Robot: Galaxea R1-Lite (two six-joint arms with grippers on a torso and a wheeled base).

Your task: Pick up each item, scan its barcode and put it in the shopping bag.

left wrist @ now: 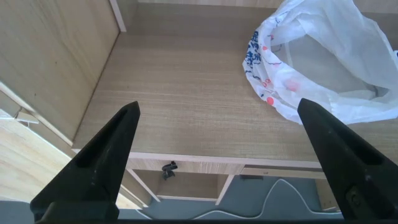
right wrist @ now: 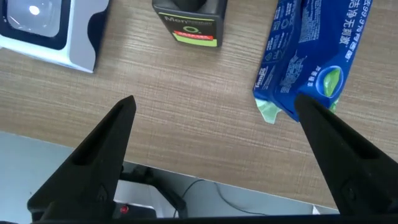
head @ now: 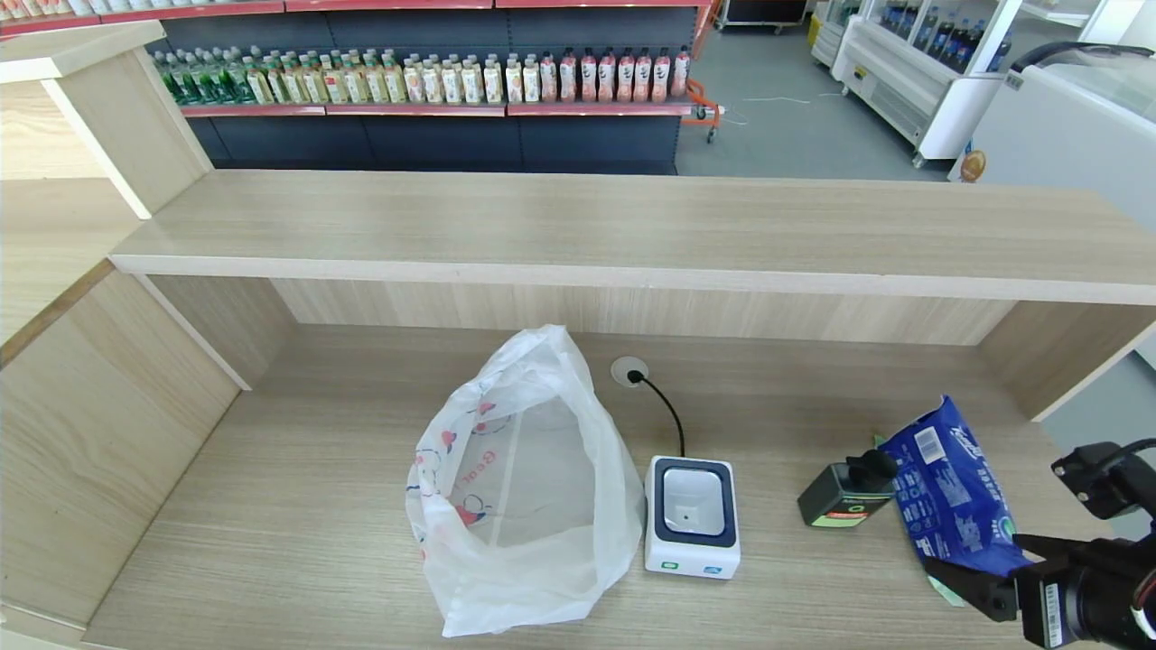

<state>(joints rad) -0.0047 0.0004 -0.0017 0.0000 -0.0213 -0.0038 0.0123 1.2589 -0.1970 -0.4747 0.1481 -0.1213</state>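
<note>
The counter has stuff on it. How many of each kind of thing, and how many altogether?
Bag: 1
Scanner: 1
Bottle: 1
Blue packet: 1
Total: 4

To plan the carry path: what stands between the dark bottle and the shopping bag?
The barcode scanner stands between the dark bottle and the shopping bag, close beside the bag, as the head view shows.

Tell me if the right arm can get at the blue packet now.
Probably yes: the right claw hangs open just short of the blue packet, with nothing between them; the dark bottle lies off to the packet's side.
</note>
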